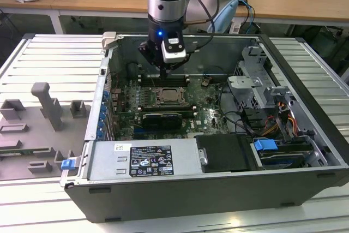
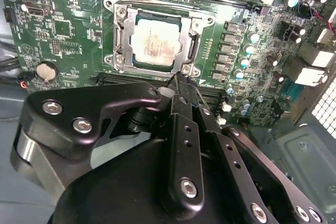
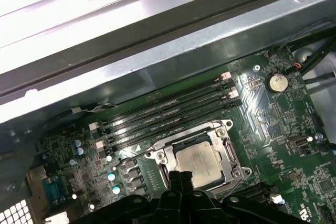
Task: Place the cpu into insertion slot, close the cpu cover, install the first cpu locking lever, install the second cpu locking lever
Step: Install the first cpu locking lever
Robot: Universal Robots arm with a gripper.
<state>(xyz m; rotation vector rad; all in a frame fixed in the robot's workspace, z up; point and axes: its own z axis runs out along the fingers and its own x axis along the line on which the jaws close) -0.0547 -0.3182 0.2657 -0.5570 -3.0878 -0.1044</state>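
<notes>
Your tool (image 2: 178, 80) has its two black fingers (image 3: 173, 178) pressed together, with nothing held between them. In the exterior view the tool (image 1: 166, 75) points straight down into the open computer case (image 1: 163, 200). Its tip is over the socket. In both wrist views the tip appears at one edge of the insertion slot (image 2: 192, 45). It hangs above the board without touching it.

The cpu (image 2: 156, 43) is seated in the insertion slot, with its pale metal top facing up and sitting square. The cpu cover (image 2: 122, 38) lies flat around it, so the chip shows through the window. You cannot tell whether the levers are latched.

Around the socket is the green motherboard (image 2: 63, 30). There are long black memory slots (image 3: 168, 111) on one side and a coin battery (image 2: 46, 71) off towards a corner.

Further out, the case lies on its side on a slatted metal table (image 1: 49, 58). A labelled power supply (image 1: 144, 159) runs along its near wall, and a blue tab (image 1: 265, 145) sits among the drive bays towards the exterior view's right. Grey fixture blocks (image 1: 46, 102) stand on the table at the exterior view's left, well apart from the tool.
</notes>
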